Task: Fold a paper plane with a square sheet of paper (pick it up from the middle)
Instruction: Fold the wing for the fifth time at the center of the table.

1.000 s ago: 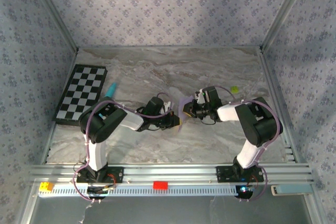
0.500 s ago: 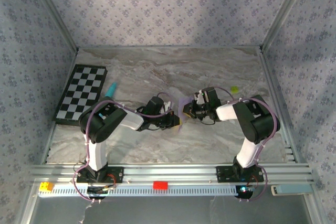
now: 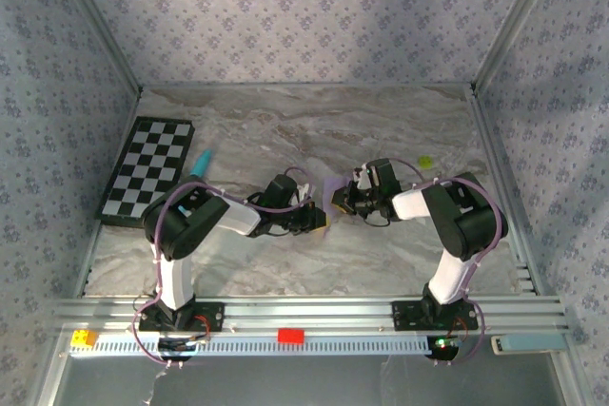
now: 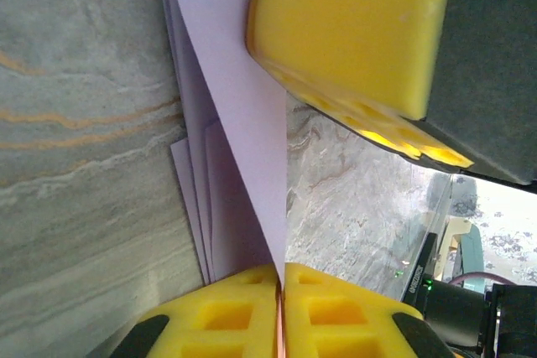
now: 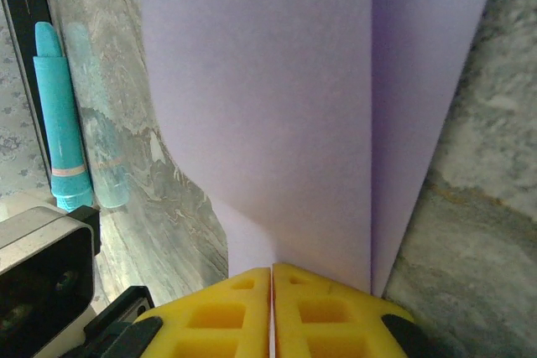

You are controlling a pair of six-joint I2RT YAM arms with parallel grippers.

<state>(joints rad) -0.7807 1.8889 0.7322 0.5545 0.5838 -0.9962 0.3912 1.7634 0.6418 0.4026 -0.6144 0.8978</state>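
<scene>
Sheet of paper (image 5: 285, 106): thin, matt, pale lilac and unmarked. It is folded into several layers. In the right wrist view one straight crease runs lengthways and the wider panel bows gently. In the left wrist view the stacked edges lie stepped one behind another.
Place of the sheet: mid-worktop, between the two hands. Whether its lowest layer rests on the surface cannot be told.
Left hand (image 4: 281, 287): yellow moulded pads with square recesses, pressed together and pinching a narrow point of the sheet.
Right hand (image 5: 271, 287): pads of the same kind, brought together on the end of the sheet at the crease.
Worktop (image 3: 381, 121): smooth, faintly glossy, grey-beige marble pattern with thin orange veins.
Checkerboard (image 3: 147, 170): flat, rigid, black-and-white squares with a dark rim. It lies aslant along the left edge, well apart from the hands.
Pen (image 5: 54, 115): teal, round-barrelled with a pale band, just beside the board's right side.
Edges: metal rails (image 3: 304, 311) bound the near side. Patterned walls (image 3: 304, 16) close the left, far and right sides.
Open room: the far half of the worktop is bare marble, as is the strip between the hands and the near rail. A small yellow-green thing (image 3: 425, 163) lies near the right arm.
</scene>
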